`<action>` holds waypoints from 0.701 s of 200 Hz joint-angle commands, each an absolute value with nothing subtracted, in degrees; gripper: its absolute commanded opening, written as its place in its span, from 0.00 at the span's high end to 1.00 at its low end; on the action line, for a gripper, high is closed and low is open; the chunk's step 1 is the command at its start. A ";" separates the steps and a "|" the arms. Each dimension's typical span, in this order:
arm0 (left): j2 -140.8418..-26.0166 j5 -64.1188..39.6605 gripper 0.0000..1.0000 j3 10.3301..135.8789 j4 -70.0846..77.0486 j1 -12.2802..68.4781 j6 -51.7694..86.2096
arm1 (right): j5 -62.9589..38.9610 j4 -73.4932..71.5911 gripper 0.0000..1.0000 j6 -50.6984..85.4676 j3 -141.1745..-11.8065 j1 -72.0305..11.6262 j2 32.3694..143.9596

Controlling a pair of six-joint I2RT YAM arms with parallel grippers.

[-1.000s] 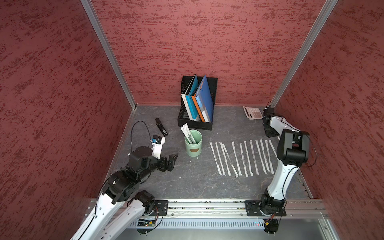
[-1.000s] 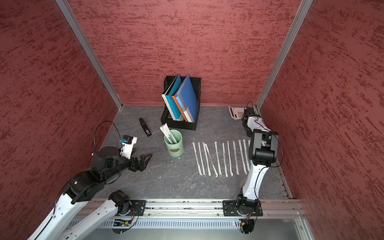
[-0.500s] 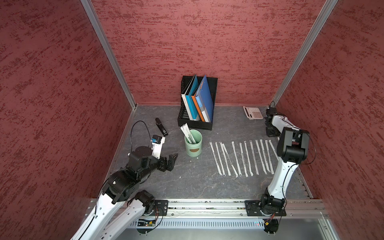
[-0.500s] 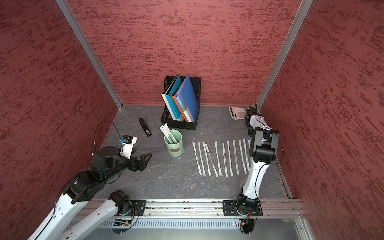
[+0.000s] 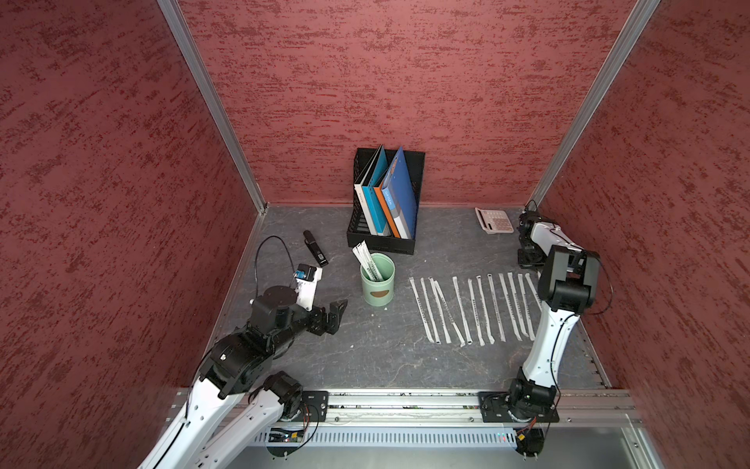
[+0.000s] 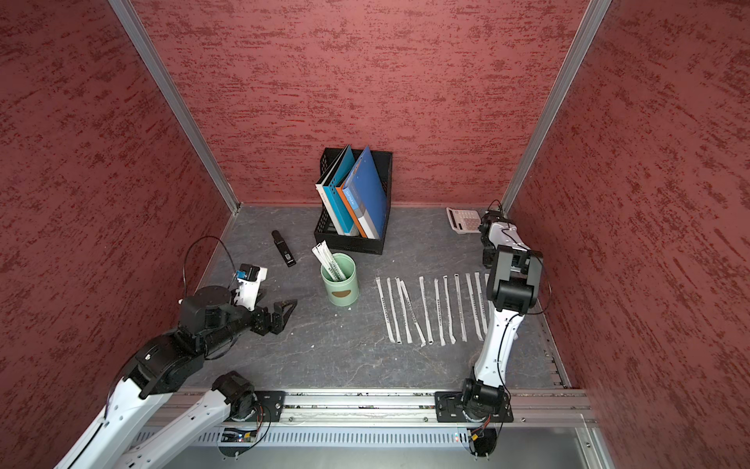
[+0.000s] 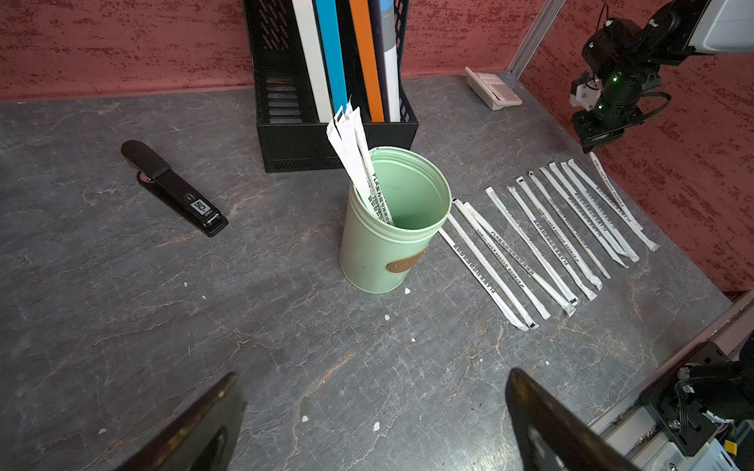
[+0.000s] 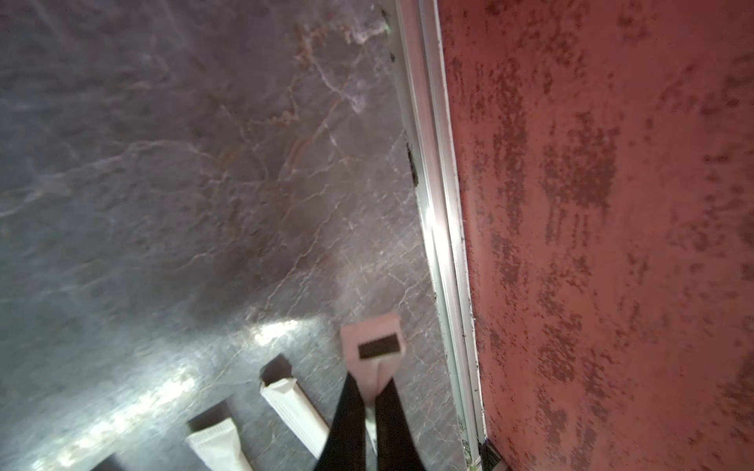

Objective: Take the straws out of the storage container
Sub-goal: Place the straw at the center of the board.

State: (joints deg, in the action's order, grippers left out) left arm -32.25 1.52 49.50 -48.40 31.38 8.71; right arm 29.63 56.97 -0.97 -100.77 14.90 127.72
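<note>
lab test booth: red panel walls [image 5: 406, 81], aluminium rail [image 5: 406, 400], file rack [image 5: 381, 243]

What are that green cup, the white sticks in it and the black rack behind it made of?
The cup looks like thin painted metal, matte mint: rolled rim and pressed ridges below it, though plastic is possible. The straws sit in flat white paper wrappers, creased and printed; what's inside doesn't show. The rack seems moulded black plastic, with slotted walls.

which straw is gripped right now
The straw at the row's end by the right wall: the right end effector is shut on it. The other straws lie loose or stand in the cup.
</note>
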 commanded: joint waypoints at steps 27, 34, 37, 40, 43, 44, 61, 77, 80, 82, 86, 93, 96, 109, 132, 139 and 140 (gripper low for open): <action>-32.23 1.06 0.00 48.96 -47.03 30.76 8.26 | 28.58 58.09 0.96 -0.02 -101.21 16.64 128.76; -32.26 1.09 0.00 48.96 -46.94 30.68 8.26 | 28.24 58.17 0.95 0.00 -101.25 16.86 128.76; -32.26 0.94 0.01 48.96 -46.91 30.54 8.26 | 28.14 58.27 0.95 0.07 -101.32 16.94 128.79; -32.26 0.89 0.01 48.92 -46.91 30.55 8.28 | 28.05 58.27 0.95 0.03 -101.34 16.96 128.83; -32.26 0.86 0.01 48.95 -46.93 30.58 8.26 | 27.96 58.27 0.95 0.01 -101.35 17.01 128.85; -32.26 0.87 0.01 48.95 -46.89 30.54 8.26 | 27.96 58.27 0.95 0.01 -101.34 17.03 128.85; -32.42 0.62 0.01 48.94 -46.91 30.42 8.26 | 27.88 58.20 0.95 -0.35 -101.60 17.12 129.04; -32.51 0.54 0.01 48.96 -46.97 30.32 8.26 | 28.20 57.95 0.95 -1.41 -101.75 17.14 129.15; -32.52 0.53 0.01 49.00 -46.94 30.32 8.22 | 28.33 57.92 0.95 -1.59 -101.77 17.14 129.19; -32.52 0.55 0.01 48.97 -46.96 30.34 8.32 | 28.42 57.85 0.95 -1.87 -101.78 17.14 129.20; -32.52 0.57 0.01 48.96 -46.96 30.32 8.23 | 28.60 57.83 0.95 -2.11 -101.77 17.14 129.32; -32.52 0.57 0.00 48.96 -46.93 30.32 8.25 | 28.86 57.62 0.95 -2.57 -101.72 17.14 129.29; -32.52 0.62 0.00 48.96 -46.98 30.28 8.22 | 28.91 57.49 0.95 -2.85 -101.69 17.14 129.27; -32.52 0.63 0.00 48.96 -46.96 30.23 8.26 | 28.99 56.72 0.95 -3.65 -101.34 17.14 128.99; -32.62 0.53 0.00 48.96 -46.90 30.10 8.20 | 28.70 56.25 0.95 -4.47 -101.58 17.15 128.87; -32.62 0.53 0.01 48.96 -46.93 30.14 8.25 | 28.64 56.30 0.95 -4.51 -101.72 17.14 128.96; -32.61 0.53 0.01 48.96 -46.93 30.10 8.25 | 28.65 56.27 0.95 -4.67 -101.71 17.14 128.95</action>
